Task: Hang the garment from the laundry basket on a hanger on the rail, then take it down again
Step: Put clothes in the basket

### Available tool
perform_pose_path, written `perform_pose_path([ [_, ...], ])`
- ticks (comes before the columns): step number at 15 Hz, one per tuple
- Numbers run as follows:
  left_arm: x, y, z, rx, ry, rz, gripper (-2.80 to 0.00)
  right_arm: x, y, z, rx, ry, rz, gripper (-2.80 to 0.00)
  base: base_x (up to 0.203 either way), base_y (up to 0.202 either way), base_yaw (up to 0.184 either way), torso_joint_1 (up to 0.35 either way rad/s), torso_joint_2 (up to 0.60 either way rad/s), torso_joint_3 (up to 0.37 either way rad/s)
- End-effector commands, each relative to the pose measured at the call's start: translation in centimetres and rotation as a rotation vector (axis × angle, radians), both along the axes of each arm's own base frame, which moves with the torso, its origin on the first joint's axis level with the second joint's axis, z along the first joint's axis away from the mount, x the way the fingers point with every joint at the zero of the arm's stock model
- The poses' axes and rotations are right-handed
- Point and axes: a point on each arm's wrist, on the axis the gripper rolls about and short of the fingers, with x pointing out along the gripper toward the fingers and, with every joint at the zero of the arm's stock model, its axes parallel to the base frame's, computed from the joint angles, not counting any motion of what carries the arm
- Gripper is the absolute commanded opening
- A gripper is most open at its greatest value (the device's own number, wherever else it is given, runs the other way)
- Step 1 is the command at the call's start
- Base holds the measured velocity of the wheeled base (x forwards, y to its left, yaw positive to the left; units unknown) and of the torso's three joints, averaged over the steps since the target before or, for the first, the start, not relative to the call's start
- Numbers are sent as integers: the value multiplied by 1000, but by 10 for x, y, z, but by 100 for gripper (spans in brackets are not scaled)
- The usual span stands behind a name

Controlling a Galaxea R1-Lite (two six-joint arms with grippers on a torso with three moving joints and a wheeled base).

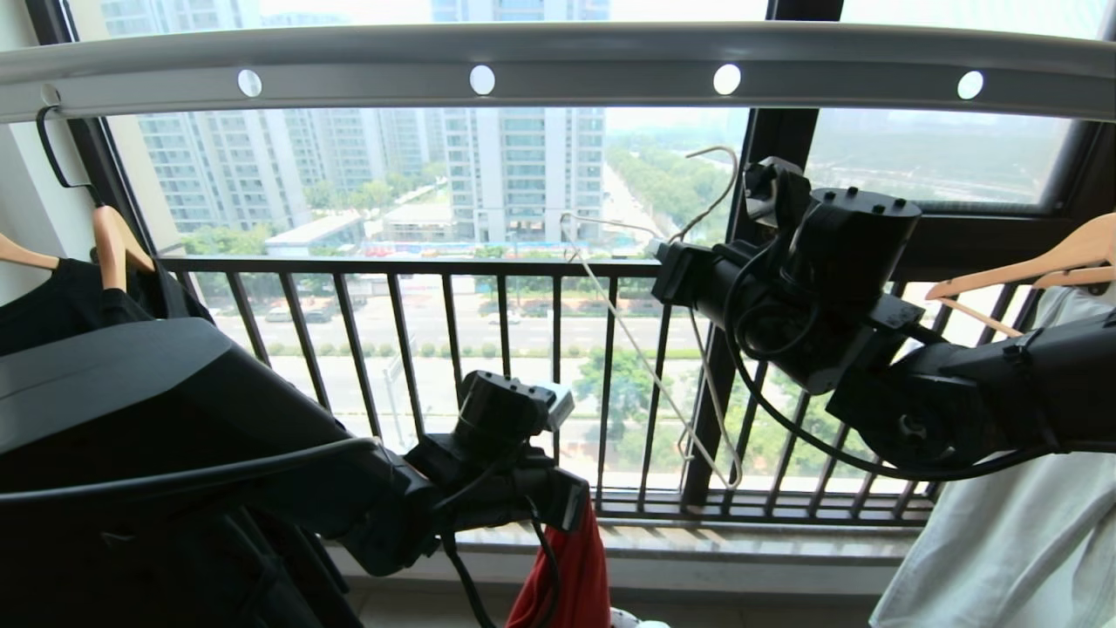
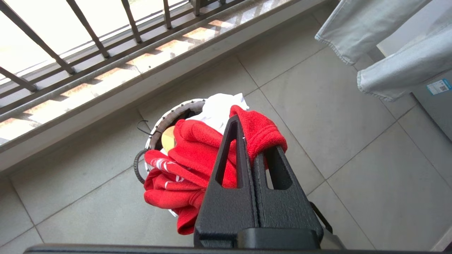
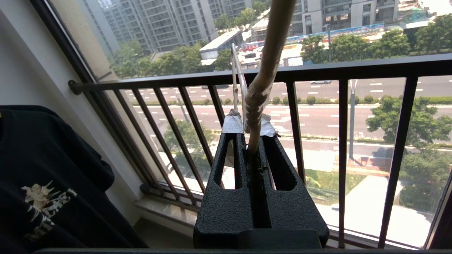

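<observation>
The main risk, as I judge it, is the garment (image 2: pixel 197 158) slipping out of my left end effector (image 2: pixel 252 141), since I pinch only a small fold of red cloth while most of the shirt hangs down over the laundry basket (image 2: pixel 166 120) on the tiled floor below; its weight, or a snag on the basket rim, could pull it free. A second risk is the hanger (image 1: pixel 649 349) twisting in my right end effector (image 3: pixel 251 132), because I grip it only at the thin twisted neck and the wire triangle dangles loose to the left of my wrist, in front of the window railing (image 1: pixel 488 266); any swing would make threading the shirt awkward, and the slim hook could miss the rail (image 1: pixel 558 70) overhead. My left end effector is closed tight on the red fabric, low and near the middle of the scene. My right end effector is closed narrow on the hanger's neck, raised at the right, below the rail, with the hook not yet on it
</observation>
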Motion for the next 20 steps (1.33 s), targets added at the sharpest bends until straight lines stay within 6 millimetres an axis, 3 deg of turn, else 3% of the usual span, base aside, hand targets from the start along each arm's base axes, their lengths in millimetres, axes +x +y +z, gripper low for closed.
perform_pose_path([
  [1, 0, 1, 4, -9, -11, 2, -280, 10, -5, -11, -32, 15, -26, -280, 0, 0, 0, 0, 0, 0],
  [6, 10, -4, -15, 52, -44, 82, -280, 27, -7, -44, -166, 40, -58, -280, 0, 0, 0, 0, 0, 0],
  [12, 26, -12, -50, 134, -160, 112, -280, 25, -20, -42, -270, -14, -97, -280, 0, 0, 0, 0, 0, 0],
  [16, 45, -28, -41, 147, -266, 80, -280, 23, -34, -29, -262, -43, -132, -280, 0, 0, 0, 0, 0, 0],
  [20, 54, -33, -56, 195, -283, 73, -280, 20, -35, -25, -272, -54, -136, -280, 0, 0, 0, 0, 0, 0],
])
